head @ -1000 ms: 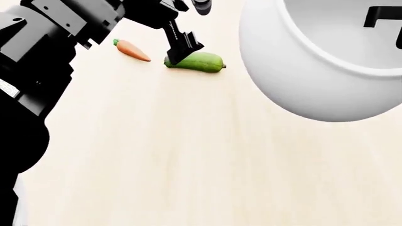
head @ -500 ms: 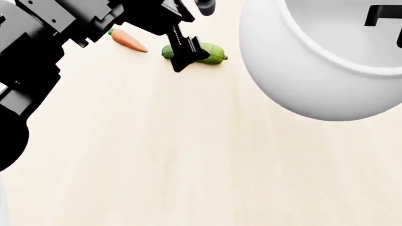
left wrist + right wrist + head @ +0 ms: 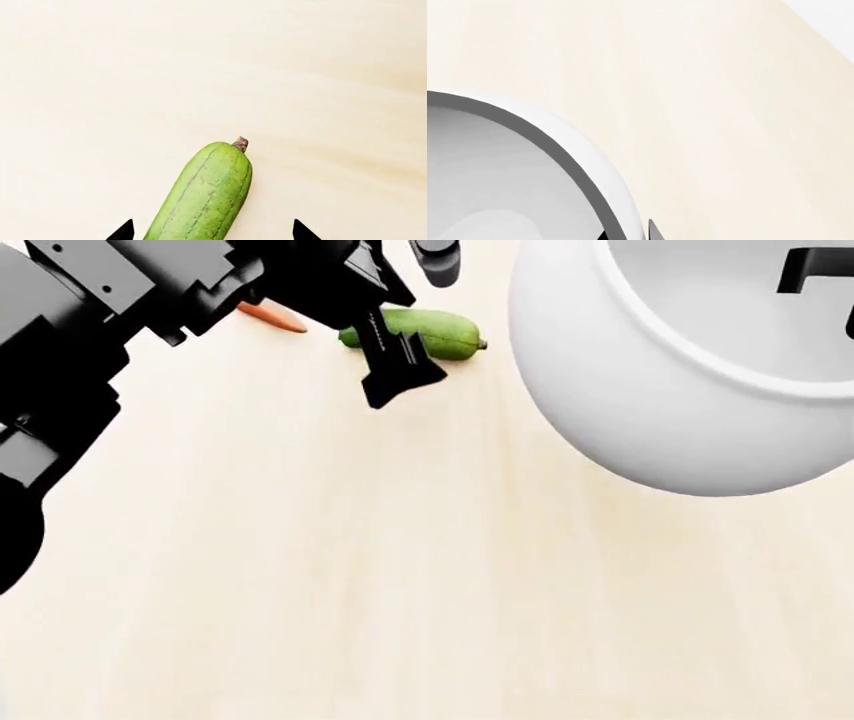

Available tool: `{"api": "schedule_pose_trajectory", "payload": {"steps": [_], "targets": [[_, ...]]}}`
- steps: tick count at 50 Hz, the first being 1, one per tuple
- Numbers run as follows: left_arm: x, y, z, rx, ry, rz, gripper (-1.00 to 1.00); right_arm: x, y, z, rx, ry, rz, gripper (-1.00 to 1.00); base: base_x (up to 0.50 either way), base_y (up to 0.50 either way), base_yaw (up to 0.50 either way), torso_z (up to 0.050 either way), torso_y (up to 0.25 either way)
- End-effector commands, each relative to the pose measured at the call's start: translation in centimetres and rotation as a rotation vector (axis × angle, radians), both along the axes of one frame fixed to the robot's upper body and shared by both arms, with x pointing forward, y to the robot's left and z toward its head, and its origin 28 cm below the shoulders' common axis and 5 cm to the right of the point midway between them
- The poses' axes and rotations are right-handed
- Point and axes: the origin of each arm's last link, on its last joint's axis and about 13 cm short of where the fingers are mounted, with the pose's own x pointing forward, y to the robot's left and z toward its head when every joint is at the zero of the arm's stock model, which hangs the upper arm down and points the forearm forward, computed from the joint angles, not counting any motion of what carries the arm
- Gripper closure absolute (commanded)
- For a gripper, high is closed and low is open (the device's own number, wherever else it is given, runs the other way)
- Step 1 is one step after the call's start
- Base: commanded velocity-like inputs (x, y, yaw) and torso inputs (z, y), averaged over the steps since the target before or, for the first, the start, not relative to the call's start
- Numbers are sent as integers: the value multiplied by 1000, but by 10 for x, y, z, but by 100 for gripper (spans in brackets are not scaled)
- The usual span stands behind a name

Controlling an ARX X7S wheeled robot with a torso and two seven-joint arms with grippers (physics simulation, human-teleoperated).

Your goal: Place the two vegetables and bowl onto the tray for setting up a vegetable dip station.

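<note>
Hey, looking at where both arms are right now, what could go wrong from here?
1. The left gripper straddles the green vegetable near one end, not its middle; closing there could make the plump body tip or squirt out.
2. The carrot lies close beside it, half hidden under the left arm; it could get knocked away.
3. The right gripper holds the white bowl only by its rim; it may slip or swing.

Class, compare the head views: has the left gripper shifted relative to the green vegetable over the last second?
Yes. The left gripper was over the green vegetable's left end; its tip now lies nearer the camera, below it.
</note>
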Motion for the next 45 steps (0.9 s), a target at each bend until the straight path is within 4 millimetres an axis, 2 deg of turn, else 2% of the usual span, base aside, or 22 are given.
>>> {"api": "schedule_pose_trajectory", "payload": {"steps": [1,17,19,45], "targets": [[2,2,1,2,-28,1,-100,-1,0,2,-2,-13,0,100,0,0,0,0,0],[4,1,3,11,-100,-18,-100,-3,0,2,-3,-16,1,100,0,0,0,0,-20],[2,1,3,24,-50,8,-100,-4,0,3,-4,-15,1,100,0,0,0,9,-250],[6,2,-4,17,-78,-13,-100,-4,-1,2,-7,-14,1,100,0,0,0,0,-27]]}}
